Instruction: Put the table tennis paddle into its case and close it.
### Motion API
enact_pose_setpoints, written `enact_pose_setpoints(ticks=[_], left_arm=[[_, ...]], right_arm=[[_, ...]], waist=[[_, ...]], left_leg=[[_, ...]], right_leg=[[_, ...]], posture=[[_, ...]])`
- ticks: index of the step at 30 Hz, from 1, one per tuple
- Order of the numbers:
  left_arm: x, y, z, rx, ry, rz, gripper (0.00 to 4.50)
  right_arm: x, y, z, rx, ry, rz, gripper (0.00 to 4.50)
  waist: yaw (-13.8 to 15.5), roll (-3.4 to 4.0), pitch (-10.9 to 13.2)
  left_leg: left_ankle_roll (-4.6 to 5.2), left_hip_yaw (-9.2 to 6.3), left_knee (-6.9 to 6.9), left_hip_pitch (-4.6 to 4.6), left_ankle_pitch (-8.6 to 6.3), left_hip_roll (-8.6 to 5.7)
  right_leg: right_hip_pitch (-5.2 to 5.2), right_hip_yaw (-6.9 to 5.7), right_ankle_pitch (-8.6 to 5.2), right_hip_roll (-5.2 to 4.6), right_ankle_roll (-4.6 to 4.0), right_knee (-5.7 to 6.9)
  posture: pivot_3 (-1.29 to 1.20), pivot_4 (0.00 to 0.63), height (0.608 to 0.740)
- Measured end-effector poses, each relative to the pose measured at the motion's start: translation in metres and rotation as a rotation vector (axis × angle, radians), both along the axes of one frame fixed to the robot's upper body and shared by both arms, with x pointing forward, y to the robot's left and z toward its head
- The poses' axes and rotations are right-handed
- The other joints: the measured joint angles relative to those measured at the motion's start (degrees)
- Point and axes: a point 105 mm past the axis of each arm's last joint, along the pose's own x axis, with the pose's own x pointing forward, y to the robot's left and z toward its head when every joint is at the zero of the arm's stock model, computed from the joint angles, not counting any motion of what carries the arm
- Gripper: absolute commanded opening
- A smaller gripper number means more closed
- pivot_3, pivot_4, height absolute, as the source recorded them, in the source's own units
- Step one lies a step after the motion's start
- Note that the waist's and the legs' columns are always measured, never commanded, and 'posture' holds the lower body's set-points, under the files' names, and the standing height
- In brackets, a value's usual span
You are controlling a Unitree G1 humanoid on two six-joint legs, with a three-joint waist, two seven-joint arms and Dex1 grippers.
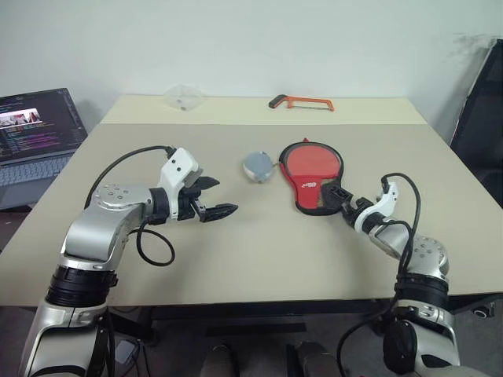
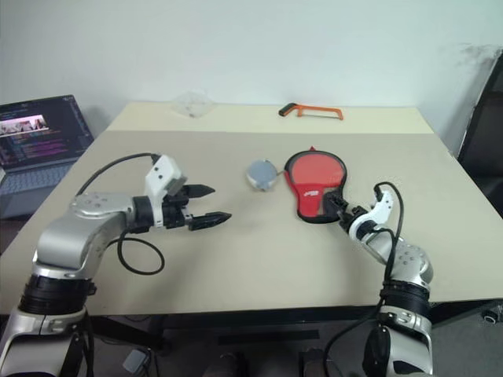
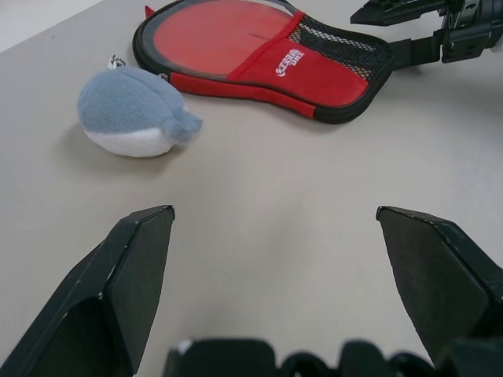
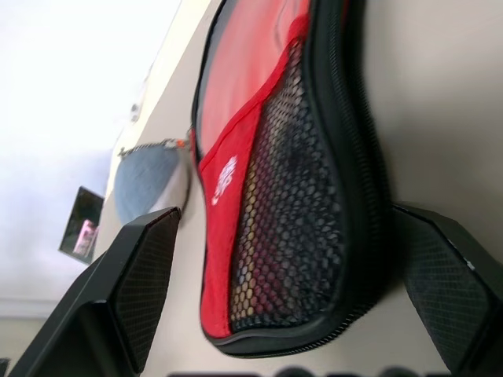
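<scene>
Nearest, on the left: left claw [image 1: 214, 199], fingers spread wide and empty, hovering over bare table [image 1: 236, 259], well apart from the task's things. Further in, near the table's middle: small grey-and-white plush toy [image 1: 258, 166] with a short chain, just beside the case [image 1: 311, 178]. Case lying flat, red side with white logo and black mesh up, round end away from the robot, narrow mesh end toward the right arm. Right claw [image 1: 339, 198] at that narrow end, fingers wide apart on either side of it, not yet clamped; contact cannot be told. No loose table tennis paddle on the table; whether it sits inside the case cannot be told, nor whether the zip is shut. At the far edge: orange hacksaw [image 1: 302, 102]. Judged: insertion perhaps done, closing still unconfirmed.
</scene>
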Motion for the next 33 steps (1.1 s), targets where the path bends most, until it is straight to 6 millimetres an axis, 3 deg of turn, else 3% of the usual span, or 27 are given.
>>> enact_pose_setpoints(ticks=[7, 9, 16, 21, 22, 26, 33], left_arm=[[0.000, 0.000, 0.000, 0.001, -0.001, 0.006, 4.49], [0.000, 0.001, 0.000, 0.001, -0.003, 0.008, 4.50], [0.001, 0.001, 0.000, 0.002, -0.006, 0.015, 4.50], [0.001, 0.001, 0.000, 0.003, -0.007, 0.013, 4.50], [0.001, 0.000, -0.001, 0.004, -0.006, 0.011, 4.50], [0.001, -0.001, -0.003, 0.014, 0.001, 0.001, 4.50], [-0.001, 0.008, 0.001, 0.052, 0.001, 0.006, 4.50]], right_arm=[[0.006, 0.010, 0.001, 0.013, -0.004, 0.012, 4.50], [0.011, 0.014, 0.001, 0.004, -0.003, 0.018, 4.11], [0.017, 0.020, -0.010, -0.014, 0.029, 0.023, 1.79], [0.016, 0.029, -0.003, -0.033, 0.013, 0.066, 0.17], [0.015, 0.030, -0.003, -0.037, 0.013, 0.077, 0.03], [0.002, 0.039, -0.005, -0.090, 0.027, 0.174, 0.03], [-0.042, 0.060, -0.009, -0.113, 0.035, 0.398, 0.03]], waist=[[-0.1, 0.00, 0.0], [-0.1, 0.00, 0.0], [-0.1, 0.00, 0.0], [-0.1, -0.09, -0.1], [-0.1, -0.14, -0.1], [0.1, -0.17, -0.1], [0.0, -0.22, -0.1]], left_leg=[[0.00, 0.02, 0.00, 0.05, 0.00, 0.01], [0.00, 0.02, 0.00, 0.09, 0.00, 0.02], [0.00, 0.04, -0.09, 0.08, 0.00, 0.01], [0.00, 0.01, -0.11, 0.14, 0.00, 0.02], [0.00, 0.01, -0.10, 0.17, 0.00, 0.02], [0.00, 0.01, -0.13, 0.16, 0.00, 0.02], [0.00, -0.06, -0.55, 0.18, -0.05, 0.28]], right_leg=[[0.00, 0.02, 0.00, 0.00, 0.01, 0.00], [0.01, 0.04, 0.00, 0.02, 0.03, 0.00], [-0.01, 0.05, 0.00, 0.02, -0.01, -0.03], [0.04, 0.04, -0.01, 0.03, 0.01, -0.02], [0.06, 0.04, -0.01, 0.02, 0.02, -0.01], [0.04, 0.03, -0.04, 0.02, -0.05, -0.02], [-0.06, -0.13, -0.28, 0.27, -0.54, 0.01]], posture=[[0.00, 0.150, 0.740], [0.00, 0.150, 0.740], [0.00, 0.150, 0.740], [0.00, 0.150, 0.740], [0.00, 0.150, 0.740], [0.00, 0.150, 0.740], [0.00, 0.150, 0.740]])
